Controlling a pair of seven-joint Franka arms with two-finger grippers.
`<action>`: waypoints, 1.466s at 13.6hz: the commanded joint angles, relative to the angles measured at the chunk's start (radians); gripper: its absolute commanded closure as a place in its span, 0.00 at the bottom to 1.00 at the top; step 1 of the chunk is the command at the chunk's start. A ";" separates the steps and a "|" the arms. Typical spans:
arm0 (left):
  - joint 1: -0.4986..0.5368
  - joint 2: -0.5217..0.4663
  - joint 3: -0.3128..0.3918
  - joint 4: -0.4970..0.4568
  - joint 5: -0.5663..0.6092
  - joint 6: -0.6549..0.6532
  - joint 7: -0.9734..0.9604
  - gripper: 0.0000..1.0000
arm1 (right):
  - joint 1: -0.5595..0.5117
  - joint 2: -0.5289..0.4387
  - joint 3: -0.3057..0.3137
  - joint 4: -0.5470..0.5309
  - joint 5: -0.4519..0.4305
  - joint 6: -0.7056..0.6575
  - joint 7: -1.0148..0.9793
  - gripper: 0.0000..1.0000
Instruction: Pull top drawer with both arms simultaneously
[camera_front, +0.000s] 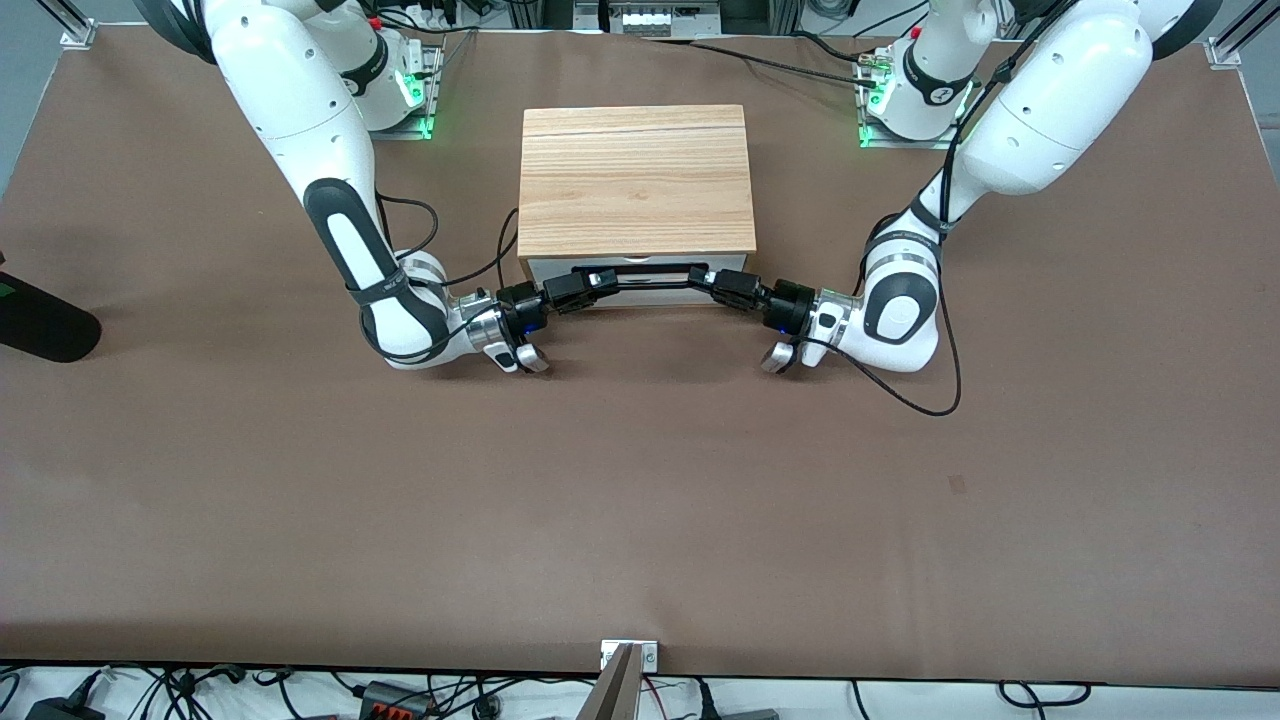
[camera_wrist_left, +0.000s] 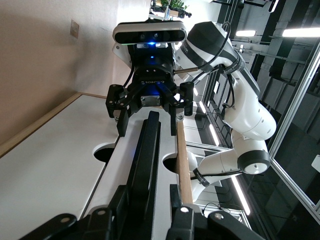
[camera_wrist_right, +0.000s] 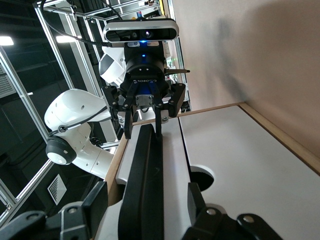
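Now the brown table (camera_front: 640, 500) carries a light-wood cabinet (camera_front: 636, 180) between the two arm bases, its top drawer (camera_front: 640, 285) pushed in, facing the front camera. Each end of the black loop handle (camera_front: 650, 277) lies between spread fingers, the right gripper (camera_front: 590, 287) at one end, the left gripper (camera_front: 712, 282) at the other; neither pinches it.

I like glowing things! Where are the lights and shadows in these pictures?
Front view: green lights glow at both arm bases, and the light-wood cabinet casts a soft shadow on the brown table. Left wrist view: bright ceiling strips glare. Right wrist view: a blue light shines and the foreground looks blurry.
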 joint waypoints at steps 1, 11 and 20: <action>-0.006 -0.005 -0.012 -0.013 -0.045 -0.006 0.061 0.62 | -0.002 -0.009 0.002 -0.032 0.008 -0.014 -0.021 0.28; -0.013 -0.006 -0.012 -0.021 -0.061 0.001 0.071 0.81 | -0.020 -0.017 -0.004 -0.036 -0.030 -0.079 -0.031 1.00; -0.013 -0.003 -0.009 -0.007 -0.076 0.004 0.070 0.93 | -0.013 -0.009 -0.004 0.010 -0.032 -0.011 -0.018 1.00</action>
